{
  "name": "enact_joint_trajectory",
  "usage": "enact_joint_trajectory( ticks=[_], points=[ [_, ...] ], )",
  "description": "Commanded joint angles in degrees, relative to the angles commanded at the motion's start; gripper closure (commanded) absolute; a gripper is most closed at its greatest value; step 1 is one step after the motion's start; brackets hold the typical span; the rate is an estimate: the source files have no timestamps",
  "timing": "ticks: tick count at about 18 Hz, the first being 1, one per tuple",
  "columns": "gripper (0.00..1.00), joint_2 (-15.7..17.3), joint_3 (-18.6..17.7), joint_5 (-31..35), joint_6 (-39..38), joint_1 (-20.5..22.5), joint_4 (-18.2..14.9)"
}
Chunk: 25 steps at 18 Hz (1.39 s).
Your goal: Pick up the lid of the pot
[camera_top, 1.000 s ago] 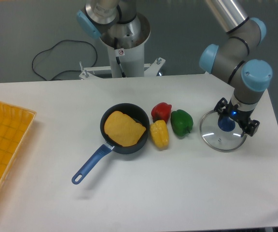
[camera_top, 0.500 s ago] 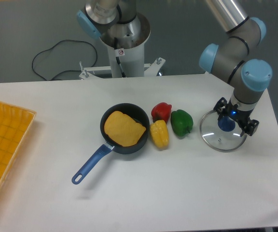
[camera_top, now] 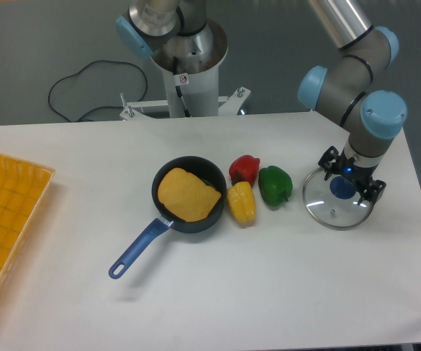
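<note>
My black two-finger claw (camera_top: 351, 178) was parted, with nothing in its grip. Below it lay the round clear-glass pot lid (camera_top: 333, 216), its blue knob (camera_top: 341, 188) close to my fingertips, though I could not tell whether squarely between them. To grasp well, I judged, I needed to centre on the knob, sink until both pads flanked it, and close evenly, without pushing down on the glass or skidding it.

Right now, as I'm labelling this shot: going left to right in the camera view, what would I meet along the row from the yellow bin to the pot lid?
Yellow bin → frying pan → green pepper → pot lid. The red pepper and yellow corn overlap left to right, so I leave them unranked.
</note>
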Motion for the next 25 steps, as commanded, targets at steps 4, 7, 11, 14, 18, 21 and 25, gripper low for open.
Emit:
enact_joint_trajectory(
  ticks=[4,7,11,14,18,21,25],
  points=[
    [0.0,0.0,0.0,2.1,0.1,-0.1,-0.1],
    [0.19,-0.1,0.0,2.6,-0.3,-0.2,-0.2],
    [0.34,-0.2,0.0,2.6,-0.6,-0.4,-0.3],
    [0.36,-0.2,0.0,2.6,-0.9,-0.5,-0.3],
    [0.39,-0.2,0.1,2.6,-1.4,-0.6,-0.3],
    [0.48,-0.3,0.4,2.6,-1.4,-0.6,-0.4],
    [0.48,-0.4,3.1,2.6,-1.2,-0.5,-2.9]
  ],
)
